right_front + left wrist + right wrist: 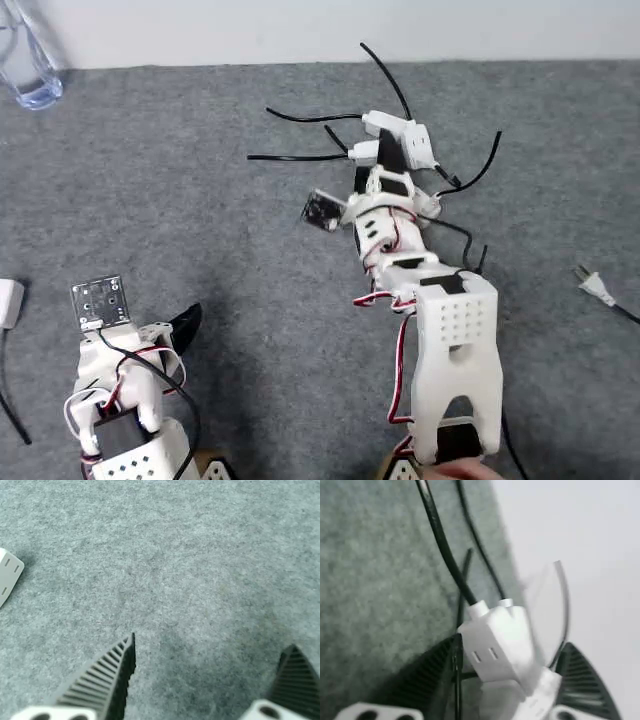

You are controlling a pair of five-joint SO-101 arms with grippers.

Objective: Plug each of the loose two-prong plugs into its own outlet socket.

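- At the far left, a white outlet socket (8,302) lies on the grey carpet (220,230) at the table's edge. The left wrist view shows its slotted face (7,575), with nothing plugged into it.
- Just right of it, the left gripper (212,647) hangs over bare carpet near the front. Its ribbed fingers (107,680) are spread wide apart and hold nothing.
- Right of centre, the right arm stretches toward the back of the table, where the outlet block (418,145) sits.
- The right gripper (512,642) is clamped on that block. In the right wrist view the white body (497,645) fills the gap between the black fingers (437,677), and two bare slots show on its side.
- Two white outlet sockets sit against the block's left side — their black cords run off leftward across the carpet.
- At the far right, a loose two-prong plug (597,287) lies flat on the carpet, well apart from both grippers, with its cord running off the edge.
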